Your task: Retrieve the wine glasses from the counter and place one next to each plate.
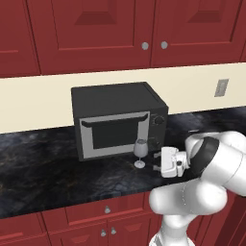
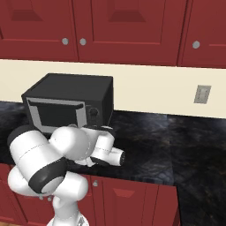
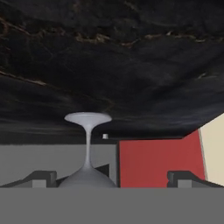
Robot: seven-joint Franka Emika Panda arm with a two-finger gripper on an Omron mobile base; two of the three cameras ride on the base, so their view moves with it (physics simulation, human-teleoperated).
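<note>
One wine glass (image 1: 140, 152) stands upright on the black marbled counter (image 1: 48, 168), just in front of the oven's right half. My gripper (image 1: 156, 161) lies level right beside it on the right, its fingers pointing at the glass and open. The hand view is rolled over, so the wine glass (image 3: 87, 148) appears foot-up there. It sits between the fingertips of the gripper (image 3: 111, 178), nearer the left one, and nothing touches it. In the right base view my own arm covers the glass. The plates are out of view.
A black countertop oven (image 1: 117, 120) with a grey door stands right behind the glass, against the cream wall; it is also in the right base view (image 2: 70, 106). Red cabinets hang above. A wall outlet (image 2: 202, 94) sits to the right. Bare counter (image 2: 154, 141) stretches right.
</note>
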